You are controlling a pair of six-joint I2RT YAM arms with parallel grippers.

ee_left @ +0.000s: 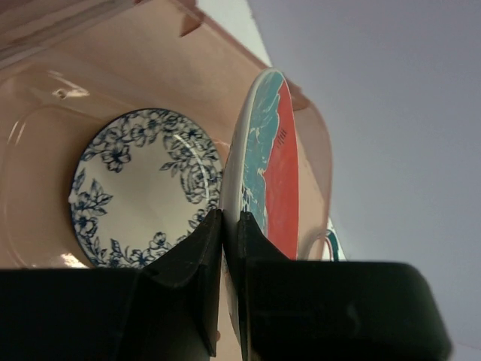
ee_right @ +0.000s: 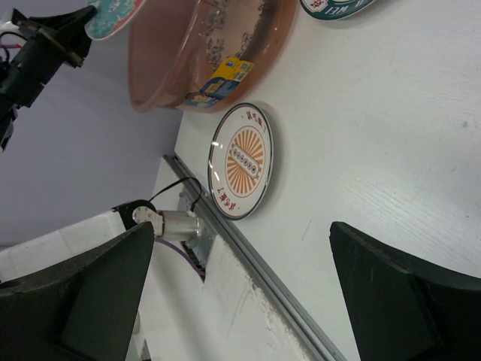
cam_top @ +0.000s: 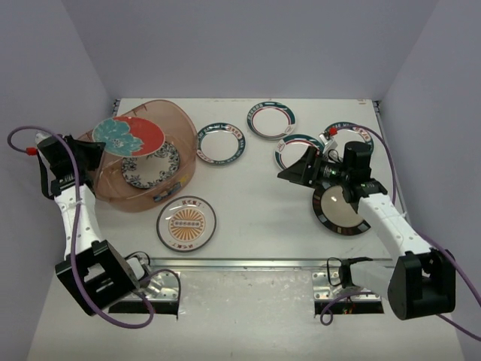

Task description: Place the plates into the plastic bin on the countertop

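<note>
My left gripper (cam_top: 98,147) is shut on the rim of the red-teal floral plate (cam_top: 128,135) and holds it tilted over the plastic bin (cam_top: 180,120). In the left wrist view the fingers (ee_left: 207,248) pinch that plate (ee_left: 270,165) on edge above the blue-white plate (ee_left: 146,188), which lies in the bin (ee_left: 150,75). My right gripper (cam_top: 297,169) is open and empty above the countertop (cam_top: 255,203). The orange-centred plate (cam_top: 186,223) lies in front of the bin. The dark-rimmed plate (cam_top: 342,210) lies under my right arm. Small white plates (cam_top: 221,144), (cam_top: 271,119), (cam_top: 297,150) lie behind.
A fourth small white plate (cam_top: 349,135) sits at the far right, partly behind my right arm. The metal rail (cam_top: 248,263) runs along the front edge. In the right wrist view the orange-centred plate (ee_right: 242,159) lies near the rail (ee_right: 248,256), with the bin (ee_right: 195,60) above.
</note>
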